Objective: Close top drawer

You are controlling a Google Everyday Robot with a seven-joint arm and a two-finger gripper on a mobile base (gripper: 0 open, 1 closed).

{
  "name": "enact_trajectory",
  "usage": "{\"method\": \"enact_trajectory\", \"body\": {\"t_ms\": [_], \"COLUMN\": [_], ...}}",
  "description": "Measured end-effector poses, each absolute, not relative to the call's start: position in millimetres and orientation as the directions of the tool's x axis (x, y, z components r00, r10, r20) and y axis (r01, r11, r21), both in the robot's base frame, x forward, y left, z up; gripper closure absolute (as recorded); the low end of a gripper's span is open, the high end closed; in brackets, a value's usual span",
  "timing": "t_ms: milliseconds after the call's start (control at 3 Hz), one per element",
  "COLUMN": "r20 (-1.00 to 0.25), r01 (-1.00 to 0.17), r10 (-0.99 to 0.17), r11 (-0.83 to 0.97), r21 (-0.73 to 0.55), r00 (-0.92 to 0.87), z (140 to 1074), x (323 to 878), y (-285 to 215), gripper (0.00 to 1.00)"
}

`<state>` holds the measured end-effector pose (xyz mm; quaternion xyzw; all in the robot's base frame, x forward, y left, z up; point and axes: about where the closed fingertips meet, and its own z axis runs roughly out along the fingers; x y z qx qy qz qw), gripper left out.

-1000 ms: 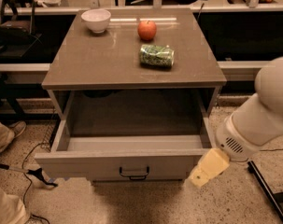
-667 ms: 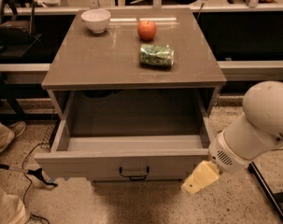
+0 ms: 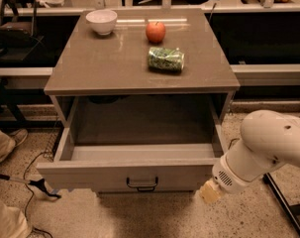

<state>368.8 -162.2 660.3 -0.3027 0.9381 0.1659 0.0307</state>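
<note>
Clearly, the top drawer is drawn far out from under the front edge of the bench, with its box laid open and its front panel carried well forward of the bench's front corners. The gripper is seen low down, below the front right corner of the bench and just beside the right end of the drawer's front panel. It is partly open and closing, but contact with the panel cannot be made out. The drawer is judged to be stiff and fairly light, since nothing is seen inside it, so no grasp is needed and a flat push on the front panel should be enough. The push is best placed near the middle, by the small dark handle, because force applied at the right end may skew the drawer and bind it. A bowl, an apple and a green can are set towards the back edge of the bench and may be jolted by a hard close.
</note>
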Motion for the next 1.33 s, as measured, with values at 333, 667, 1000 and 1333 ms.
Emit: {"method": "enact_trajectory", "body": {"t_ms": [333, 667, 1000, 1333], "r20": [-0.165, -0.197, -0.197, -0.21], "r01": [-0.567, -0.553, -0.553, -0.55], "r10": [-0.543, -0.517, -0.517, -0.511], "r11": [0.775, 0.791, 0.791, 0.802], "r21": [0.279, 0.261, 0.261, 0.233], "r00": [-0.823, -0.833, -0.833, -0.834], "z": [636.7, 611.2, 611.2, 612.4], "x": [390.8, 421.9, 421.9, 431.0], "y": [-162.3, -161.8, -161.8, -163.7], "gripper": [0.96, 1.0, 1.0, 1.0]}}
